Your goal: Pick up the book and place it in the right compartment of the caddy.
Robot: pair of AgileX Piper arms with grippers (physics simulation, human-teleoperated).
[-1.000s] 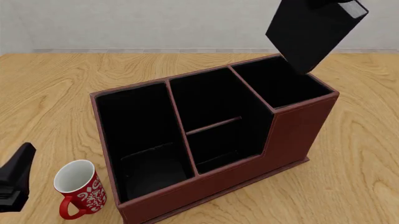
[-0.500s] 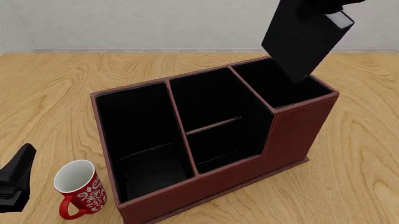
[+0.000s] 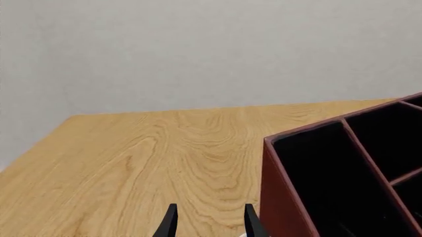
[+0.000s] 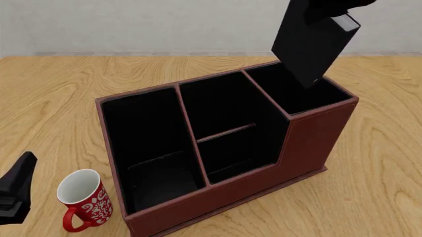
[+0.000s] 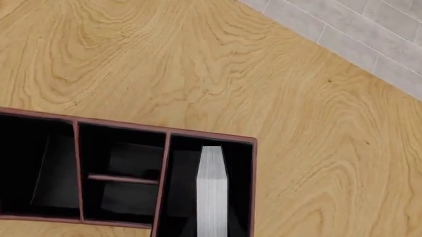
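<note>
Book (image 4: pixel 310 43) hangs tilted above right compartment (image 4: pixel 297 89) of caddy (image 4: pixel 310 143), lower corner at its opening, clamped by right gripper (image 4: pixel 333 6). Left gripper (image 3: pixel 208 222) parted, holding nothing, near mug (image 4: pixel 82 200).

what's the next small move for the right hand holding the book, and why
Probably lower it straight down. The book hangs tilted over the right compartment of the caddy, and in the right wrist view its white page edge lines up inside that section's walls.

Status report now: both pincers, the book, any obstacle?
Left pincer open, idle. Right pincer clamping book, tilted above right compartment. Nothing blocking.
</note>
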